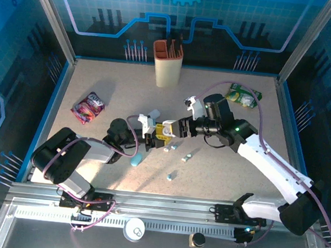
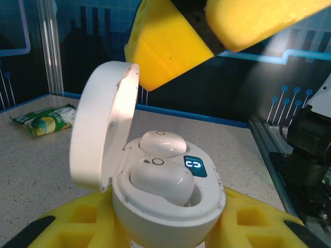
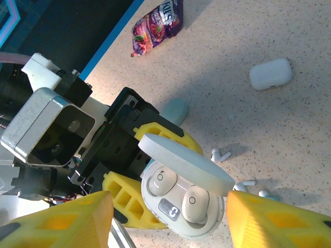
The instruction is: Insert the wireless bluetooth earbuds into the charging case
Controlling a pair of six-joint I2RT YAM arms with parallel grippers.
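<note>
Surface: speckled beige tabletop [image 1: 231, 171] inside a blue-lit enclosure.
Left gripper [image 2: 165, 221]: yellow pads clamped on the base of the white charging case [image 2: 168, 209], holding it upright with the opening facing up.
Case lid [image 2: 103, 129]: swung open on its hinge and standing to one side of the wells.
Seated buds: two white wireless bluetooth earbuds, one nearer [image 2: 161, 178] and one behind it [image 2: 160, 142], sit in the wells beside a lit display [image 2: 195, 166].
Right gripper [image 3: 168, 201]: fingers spread wide with nothing between them, poised just above the opened case.
Loose earbuds [image 3: 221, 154]: small stemmed buds lie on the table just beyond the held case, with another [image 3: 248, 183] close by.
Beyond the grippers: a pale blue case [image 3: 173, 108], then a closed white case [image 3: 270, 74], and farthest a candy bag [image 3: 158, 23].
Risk: both wells look filled, so pressing another bud in could jam it or unseat one. A descending right finger might catch the lid and snap it shut. It could also lever the rounded shell out of the left pads.
</note>
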